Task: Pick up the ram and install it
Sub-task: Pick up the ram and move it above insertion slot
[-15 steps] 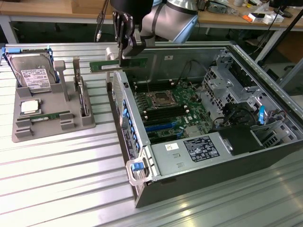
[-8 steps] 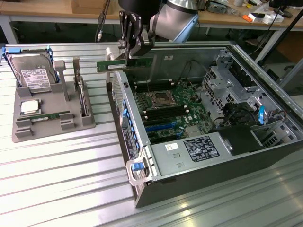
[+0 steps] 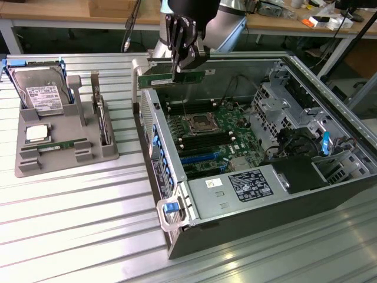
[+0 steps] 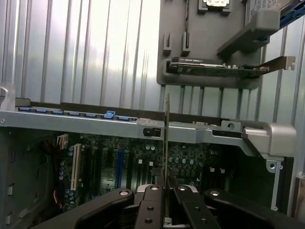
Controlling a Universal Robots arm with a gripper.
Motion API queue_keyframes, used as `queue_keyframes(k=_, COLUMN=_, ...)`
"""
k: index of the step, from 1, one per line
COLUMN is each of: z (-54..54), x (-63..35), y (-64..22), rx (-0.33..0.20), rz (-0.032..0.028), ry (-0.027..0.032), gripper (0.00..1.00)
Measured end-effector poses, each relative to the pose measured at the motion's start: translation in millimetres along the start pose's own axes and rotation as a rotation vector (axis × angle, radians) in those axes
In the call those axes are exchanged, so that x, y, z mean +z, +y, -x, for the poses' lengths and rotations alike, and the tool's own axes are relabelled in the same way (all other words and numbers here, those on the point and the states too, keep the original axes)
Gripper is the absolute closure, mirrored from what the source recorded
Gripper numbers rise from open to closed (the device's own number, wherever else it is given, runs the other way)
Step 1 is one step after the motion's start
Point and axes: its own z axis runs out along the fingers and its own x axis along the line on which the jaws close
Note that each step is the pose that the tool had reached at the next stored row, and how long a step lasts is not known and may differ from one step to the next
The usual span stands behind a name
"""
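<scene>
Gripper (image 3: 178, 66) nearly closed, pinching the ram (image 3: 175, 78) by its upper edge; ram hangs level under the fingertips, over a corner of the open computer case (image 3: 277, 224), seated in no slot; in the wrist view the ram (image 4: 167, 138) shows edge-on, clamped in the gripper (image 4: 167, 186). Below and beyond the tool: motherboard (image 3: 209, 138) with processor socket (image 3: 197, 122), black memory slots (image 3: 203, 141), one blue slot (image 3: 197, 158); the case's metal rim (image 4: 95, 121) runs under the ram's tip. Farther from the gripper, toward the exterior view's right: drive cage (image 3: 281, 99) and loose black cables (image 3: 294, 141). Well apart from the gripper, toward the exterior view's left: grey tray (image 3: 26, 168) holding a hard drive (image 3: 40, 94), a silver processor chip (image 3: 36, 133), a second green stick (image 3: 62, 144) lying flat, an expansion card (image 3: 103, 121) standing on edge. Surface: ribbed aluminium table (image 3: 88, 224); behind the arm, wooden workbenches (image 3: 70, 12) with cables and clutter.
</scene>
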Motion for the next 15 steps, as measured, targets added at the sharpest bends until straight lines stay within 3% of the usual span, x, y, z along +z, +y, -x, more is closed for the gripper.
queue_keyframes(k=7, z=-1.7, x=-0.9, y=-17.6, rx=0.0, rz=0.0001, ry=0.0001, gripper=0.86)
queue_keyframes(k=15, z=-4.5, x=-2.2, y=-45.7, rx=0.0, rz=0.0001, ry=0.0001, gripper=0.86)
